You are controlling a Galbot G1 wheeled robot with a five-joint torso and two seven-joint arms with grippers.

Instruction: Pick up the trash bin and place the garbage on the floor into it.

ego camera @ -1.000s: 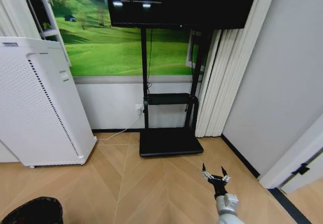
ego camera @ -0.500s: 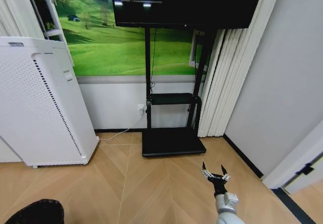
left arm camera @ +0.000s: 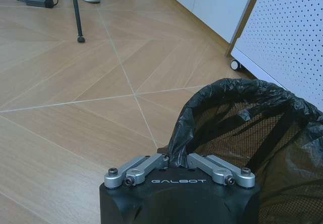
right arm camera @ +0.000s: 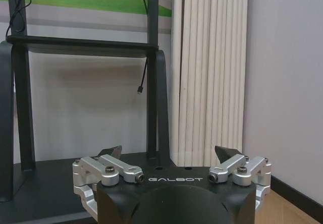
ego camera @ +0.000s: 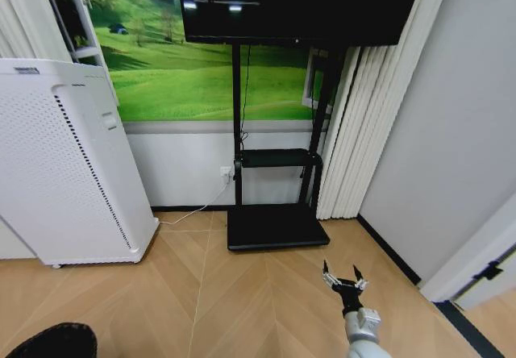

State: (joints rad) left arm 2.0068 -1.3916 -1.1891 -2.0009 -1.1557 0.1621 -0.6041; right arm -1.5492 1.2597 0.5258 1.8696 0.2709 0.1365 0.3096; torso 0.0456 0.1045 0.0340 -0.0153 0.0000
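Head view: the right gripper (ego camera: 344, 280) is held low over the light tan chevron parquet floor (ego camera: 242, 293), fingers spread apart and holding nothing, pointed toward the black television stand (ego camera: 274, 225) against the wall. The small round black mesh trash bin (ego camera: 52, 342), lined with a black plastic bag, shows at the lower left corner, near the tall white perforated appliance (ego camera: 64, 164). Compared with half a second ago, less of the bin's rim stands above the lower edge; the stand, the appliance and the right gripper sit at almost the same places, whereas a second ago the whole scene lay slightly farther left, a shift of the camera.

Left wrist view: the left gripper (left arm camera: 177, 162) is clamped on the bag-covered rim of the trash bin (left arm camera: 252, 133), its fingers drawn together on the rim. The appliance (left arm camera: 287, 32) stands just beyond, on the floor (left arm camera: 75, 98).

Right wrist view: the right gripper (right arm camera: 170, 158) is wide apart, facing the stand (right arm camera: 81, 45) and the cream pleated curtain (right arm camera: 209, 67).
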